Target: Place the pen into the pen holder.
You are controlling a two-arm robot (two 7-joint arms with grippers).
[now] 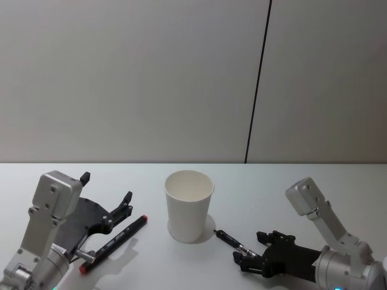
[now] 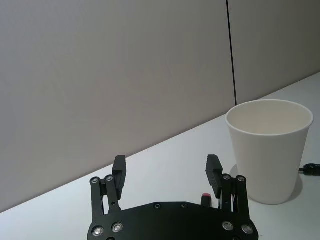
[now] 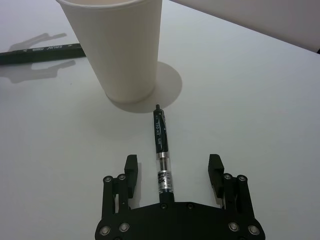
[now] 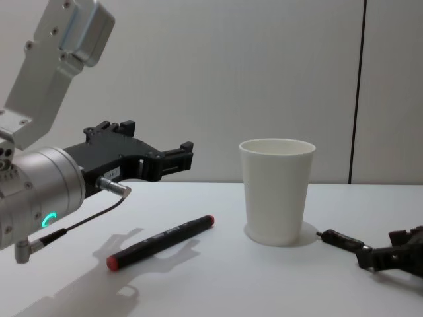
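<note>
The pen holder, a plain white paper cup (image 1: 189, 205), stands upright mid-table, also seen as the cup (image 4: 276, 191). A black click pen (image 1: 231, 240) lies flat just right of it. My right gripper (image 1: 251, 249) is down at the table, open, with the front of the click pen (image 3: 161, 145) lying between its spread fingers (image 3: 131, 167). A black marker with red ends (image 1: 113, 243) lies left of the cup. Over it, off the table, hovers my left gripper (image 1: 106, 188), open and holding nothing; its fingers (image 2: 213, 167) point toward the cup (image 2: 270, 150).
The white table (image 1: 302, 181) runs back to a grey panelled wall with a dark vertical seam (image 1: 257, 84). The marker (image 4: 162, 241) lies diagonally between the left arm and the cup.
</note>
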